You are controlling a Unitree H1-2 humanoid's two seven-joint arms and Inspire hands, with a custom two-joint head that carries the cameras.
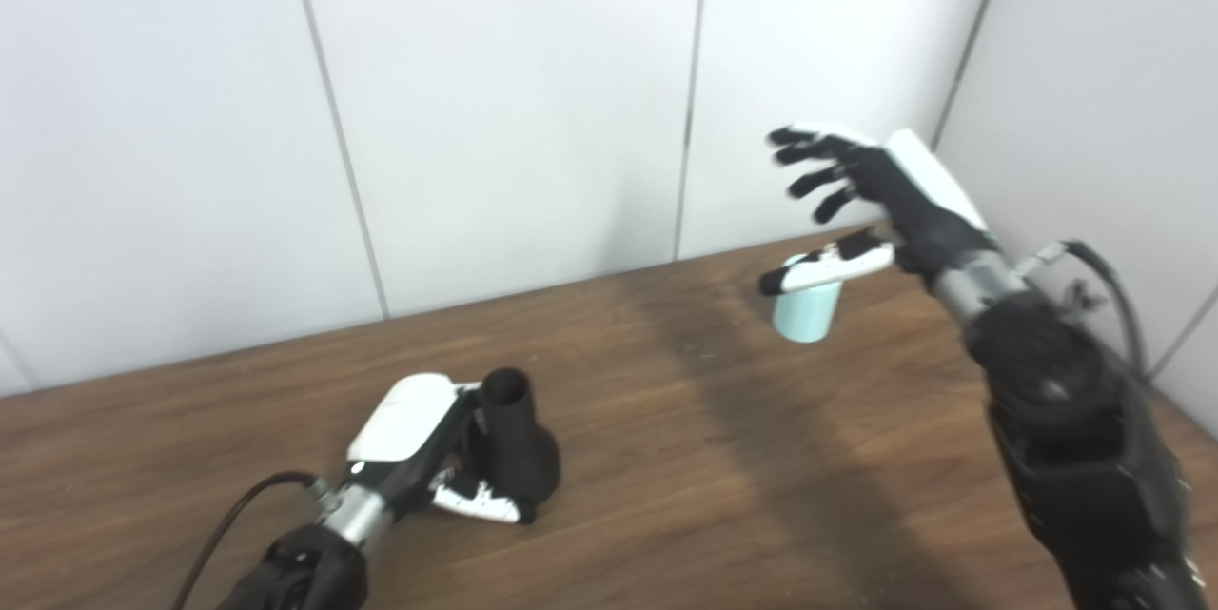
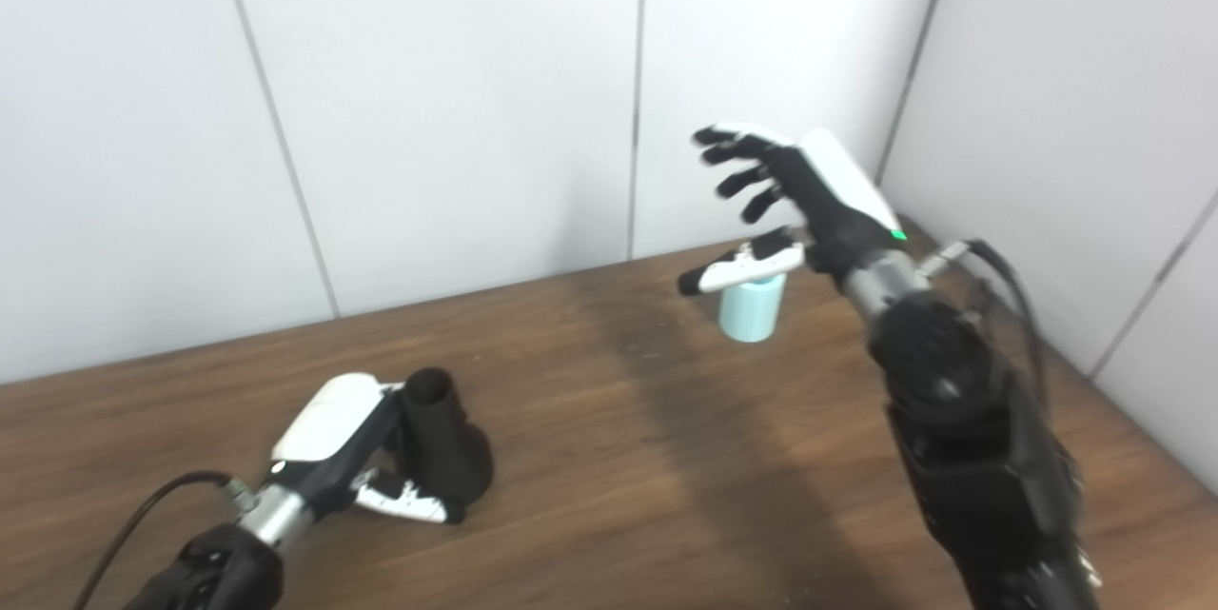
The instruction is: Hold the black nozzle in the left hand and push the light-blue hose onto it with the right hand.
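The black nozzle (image 1: pixel 517 443) stands upright on the wooden table, narrow open neck up and wide base down. My left hand (image 1: pixel 425 443) is wrapped around it from the left, with the thumb across its base. The light-blue hose (image 1: pixel 806 308), a short pale cylinder, stands on the table at the back right. My right hand (image 1: pixel 871 201) is well above it and nearer to me with fingers spread wide; the thumb crosses in front of the hose's top. The hand is open and does not hold the hose.
The wooden table (image 1: pixel 666 458) runs up to white wall panels (image 1: pixel 514 96) at the back and right. A black cable (image 1: pixel 1109 286) loops off my right forearm near the right wall.
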